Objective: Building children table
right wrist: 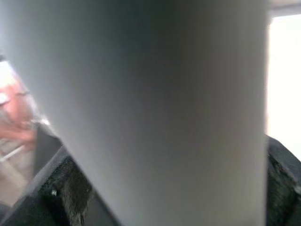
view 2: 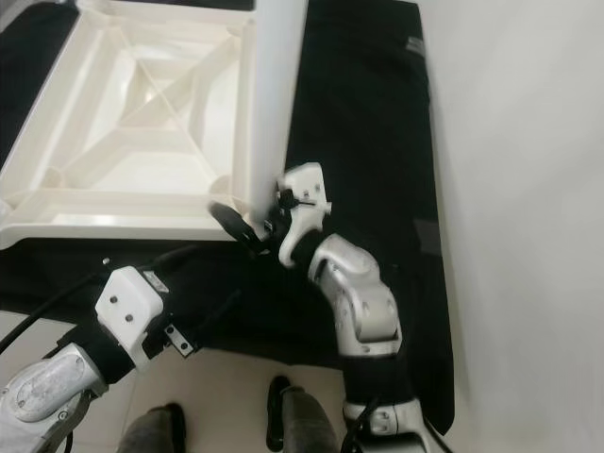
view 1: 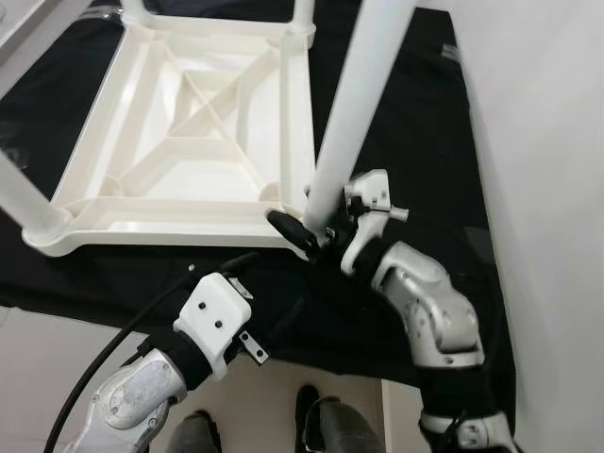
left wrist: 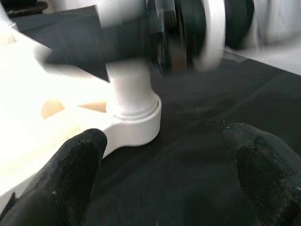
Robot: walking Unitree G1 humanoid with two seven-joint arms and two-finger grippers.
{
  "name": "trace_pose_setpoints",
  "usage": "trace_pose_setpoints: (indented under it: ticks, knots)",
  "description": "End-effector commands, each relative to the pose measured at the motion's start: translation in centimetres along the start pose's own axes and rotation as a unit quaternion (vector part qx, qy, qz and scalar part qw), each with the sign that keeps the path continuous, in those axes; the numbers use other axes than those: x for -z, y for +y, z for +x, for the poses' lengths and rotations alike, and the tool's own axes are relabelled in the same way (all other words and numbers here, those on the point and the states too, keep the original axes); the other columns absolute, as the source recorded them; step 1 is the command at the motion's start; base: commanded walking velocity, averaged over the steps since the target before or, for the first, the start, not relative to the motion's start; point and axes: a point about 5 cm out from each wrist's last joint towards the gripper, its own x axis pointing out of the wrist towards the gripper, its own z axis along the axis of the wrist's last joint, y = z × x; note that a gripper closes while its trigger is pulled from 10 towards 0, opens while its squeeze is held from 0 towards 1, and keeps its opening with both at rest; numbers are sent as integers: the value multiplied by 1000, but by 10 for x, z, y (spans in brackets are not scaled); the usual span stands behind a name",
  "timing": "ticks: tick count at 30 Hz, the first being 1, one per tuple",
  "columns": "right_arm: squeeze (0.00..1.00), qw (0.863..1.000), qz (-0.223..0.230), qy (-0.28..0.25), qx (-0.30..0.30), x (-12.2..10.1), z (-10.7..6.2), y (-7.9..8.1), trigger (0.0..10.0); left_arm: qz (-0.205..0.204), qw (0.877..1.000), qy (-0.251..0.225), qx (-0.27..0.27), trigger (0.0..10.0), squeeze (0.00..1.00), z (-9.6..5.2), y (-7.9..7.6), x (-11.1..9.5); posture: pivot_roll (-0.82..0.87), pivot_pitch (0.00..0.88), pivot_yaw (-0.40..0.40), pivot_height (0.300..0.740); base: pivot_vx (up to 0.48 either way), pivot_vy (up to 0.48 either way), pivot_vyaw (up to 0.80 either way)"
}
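Black fingers (right wrist: 63,188) of the right gripper (view 1: 316,226) are clamped around the white table leg (view 1: 354,113), low on the leg just above its socket, at the centre of the left eye view. The upturned white table top (view 1: 189,142) is laid on a black cloth (view 1: 415,142) in the upper left of the frame, ribbed underside up, and the gripped leg stands tilted in its near right corner. Two more legs are seen at the left edge, one seated in the near left corner socket (view 1: 42,226).

The left gripper (left wrist: 160,165) is held released, its two fingers spread wide apart with nothing between them, low before the same corner. In the left wrist view the round socket (left wrist: 136,122) with the leg base seated in it lies between and beyond the spread fingertips, and the right gripper is seen blurred across the top. In the right wrist view the leg surface is pressed close, with black finger pads at the lower corners. A person's shoes (view 1: 307,406) are seen at the bottom centre on pale floor.
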Motion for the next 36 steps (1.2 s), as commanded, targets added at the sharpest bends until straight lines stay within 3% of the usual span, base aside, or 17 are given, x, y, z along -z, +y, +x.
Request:
trace_pose_setpoints:
  ticks: [1, 3, 4, 7, 9, 13, 18, 19, 29, 35, 36]
  knots:
    - [710, 997, -25, -12, -67, -11, 1, 0, 10000, -12, 1000, 15, 8, 10000, 0, -1, -5, 6, 118, 269, -116, 740, 0, 0, 0]
    - [710, 995, -42, -5, -85, -14, 0, -3, 10000, -12, 1000, 14, 9, 10000, 0, 0, -6, 6, 118, 269, -116, 740, 0, 0, 0]
    - [0, 990, -81, 17, -116, -15, 0, -7, 10000, -11, 1000, 14, 10, 10000, 0, 1, -6, 6, 122, 267, -123, 740, 0, 0, 0]
    - [0, 971, -119, 63, -199, -16, -2, -15, 10000, -5, 1000, 15, 9, 10000, 0, 2, -6, 7, 133, 267, -129, 740, 0, 0, 0]
    - [0, 960, -119, 76, -241, -16, -2, -15, 10000, -4, 1000, 15, 8, 10000, 0, 2, -6, 6, 135, 266, -130, 740, 0, 0, 0]
    - [0, 951, -107, 88, -278, -16, 3, -23, 10000, -3, 1000, 15, 8, 10000, 0, 2, -6, 6, 140, 266, -132, 740, 0, 0, 0]
    - [0, 948, -96, 86, -290, -17, 8, -28, 10000, -2, 1000, 14, 9, 10000, 0, 2, -6, 6, 143, 266, -132, 740, 0, 0, 0]
    - [0, 946, -88, 89, -299, -16, 12, -31, 0, 0, 1000, 15, 10, 10000, 0, 2, -7, 6, 144, 267, -132, 740, 0, 0, 0]
    - [0, 949, -77, 98, -291, -8, 4, -43, 0, -1, 1000, 13, 12, 10000, 0, 3, -8, 6, 127, 269, -134, 740, 0, 0, 0]
    - [0, 961, -107, 130, -217, 5, -6, -53, 0, -4, 1000, 12, 14, 10000, 0, 5, -10, 7, 119, 269, -138, 740, 0, 0, 0]
    - [0, 969, -106, 134, -178, 10, -12, -55, 0, -5, 1000, 12, 14, 10000, 0, 5, -10, 7, 110, 268, -146, 740, 0, 0, 0]
